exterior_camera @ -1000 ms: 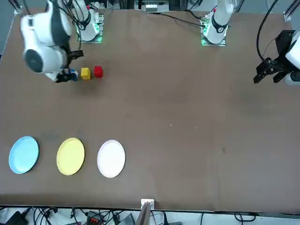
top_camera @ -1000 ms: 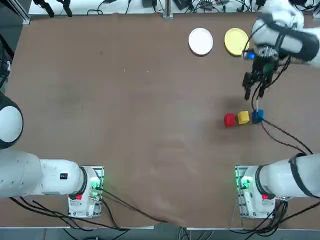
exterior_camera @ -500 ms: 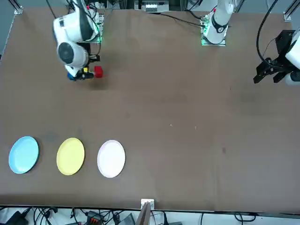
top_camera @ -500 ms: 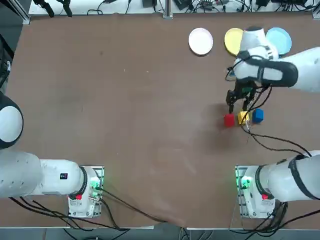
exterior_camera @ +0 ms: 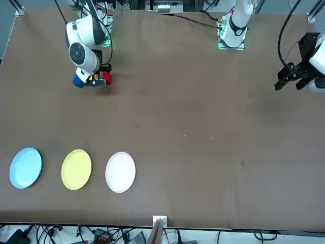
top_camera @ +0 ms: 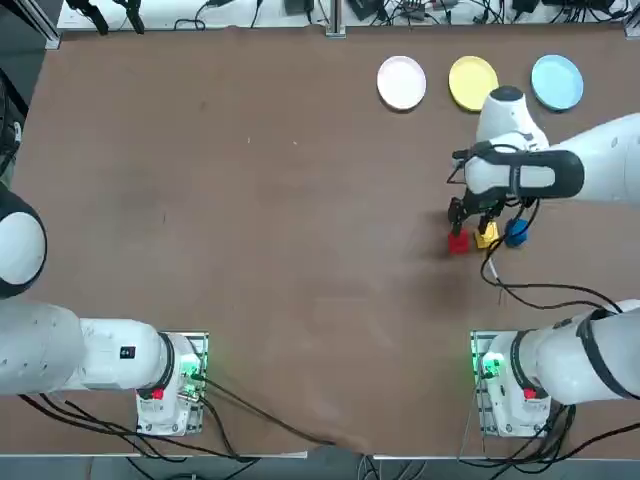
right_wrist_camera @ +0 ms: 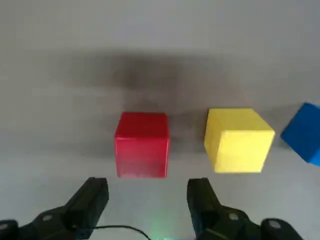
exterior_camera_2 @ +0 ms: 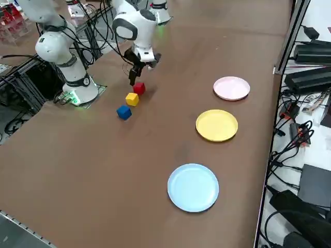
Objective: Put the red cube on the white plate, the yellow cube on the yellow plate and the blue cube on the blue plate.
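**Closing on the red cube**

Moving in from the plates' side, our right end effector [right_wrist_camera: 146, 200] is now hanging just above the red cube [right_wrist_camera: 142, 144], fingers spread and holding nothing. We are seeing the cube sitting square on the desk [top_camera: 250, 200], beside the yellow cube [right_wrist_camera: 238, 140].

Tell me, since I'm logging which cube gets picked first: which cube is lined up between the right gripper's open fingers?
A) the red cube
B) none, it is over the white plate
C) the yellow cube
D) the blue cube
A: in the right wrist view the red cube sits centred ahead of the open right gripper, with the yellow cube off to one side.
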`<action>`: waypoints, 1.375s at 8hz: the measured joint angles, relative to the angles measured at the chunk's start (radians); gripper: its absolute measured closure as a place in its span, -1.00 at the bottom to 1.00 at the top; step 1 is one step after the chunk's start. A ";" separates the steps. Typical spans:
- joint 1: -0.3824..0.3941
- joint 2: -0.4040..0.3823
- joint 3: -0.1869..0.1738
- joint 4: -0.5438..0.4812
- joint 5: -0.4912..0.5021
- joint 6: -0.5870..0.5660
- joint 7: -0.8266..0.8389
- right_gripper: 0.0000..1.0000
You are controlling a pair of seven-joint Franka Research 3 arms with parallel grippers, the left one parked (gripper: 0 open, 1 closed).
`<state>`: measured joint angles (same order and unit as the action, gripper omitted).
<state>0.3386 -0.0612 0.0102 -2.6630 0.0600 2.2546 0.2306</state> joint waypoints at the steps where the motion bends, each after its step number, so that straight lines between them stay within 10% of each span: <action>1: 0.000 0.014 -0.001 -0.018 0.000 0.054 0.008 -0.93; 11: 0.006 0.041 -0.010 0.047 0.001 0.133 0.065 -0.38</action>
<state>0.3444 -0.0203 0.0002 -2.6156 0.0613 2.3880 0.2954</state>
